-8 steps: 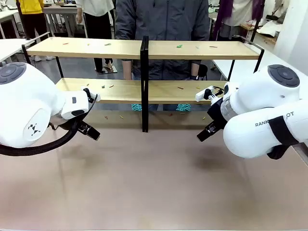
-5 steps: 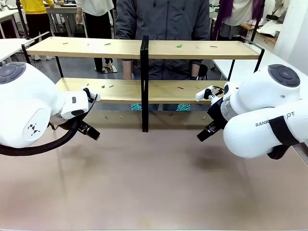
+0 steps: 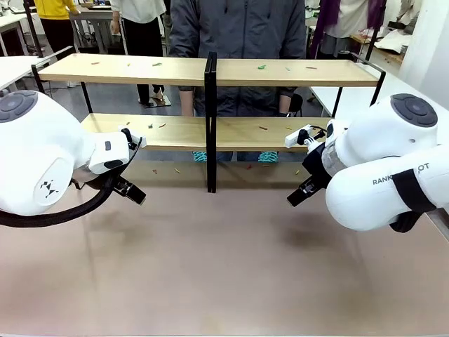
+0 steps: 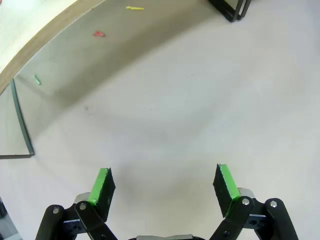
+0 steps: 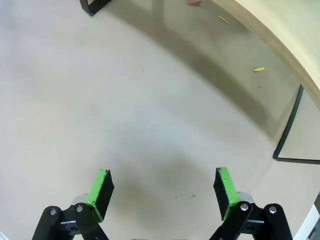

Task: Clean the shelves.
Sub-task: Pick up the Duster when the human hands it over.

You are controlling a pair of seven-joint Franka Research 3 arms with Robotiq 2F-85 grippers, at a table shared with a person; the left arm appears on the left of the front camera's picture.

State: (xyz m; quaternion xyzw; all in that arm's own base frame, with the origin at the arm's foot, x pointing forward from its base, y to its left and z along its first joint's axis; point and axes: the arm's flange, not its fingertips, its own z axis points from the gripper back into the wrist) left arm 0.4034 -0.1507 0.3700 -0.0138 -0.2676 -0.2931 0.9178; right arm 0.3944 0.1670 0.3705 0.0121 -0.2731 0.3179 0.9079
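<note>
Two white robot arms hover low over the beige worktop (image 3: 224, 274), the left fingers (image 4: 103, 186) and the right fingers (image 5: 99, 192) both spread wide and holding nothing. The shelves (image 3: 140, 70) stand across the worktop's far side, small coloured scraps (image 3: 262, 67) dotting both boards, a person (image 3: 238, 28) standing just behind.

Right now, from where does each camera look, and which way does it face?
Front: between the arms, facing across the tabletop to the shelves and the person; both arms show.
Left wrist: faces down at tabletop; open left end effector shows.
Right wrist: likewise, open right end effector.
Both wrist views share the shelves' lower board.
</note>
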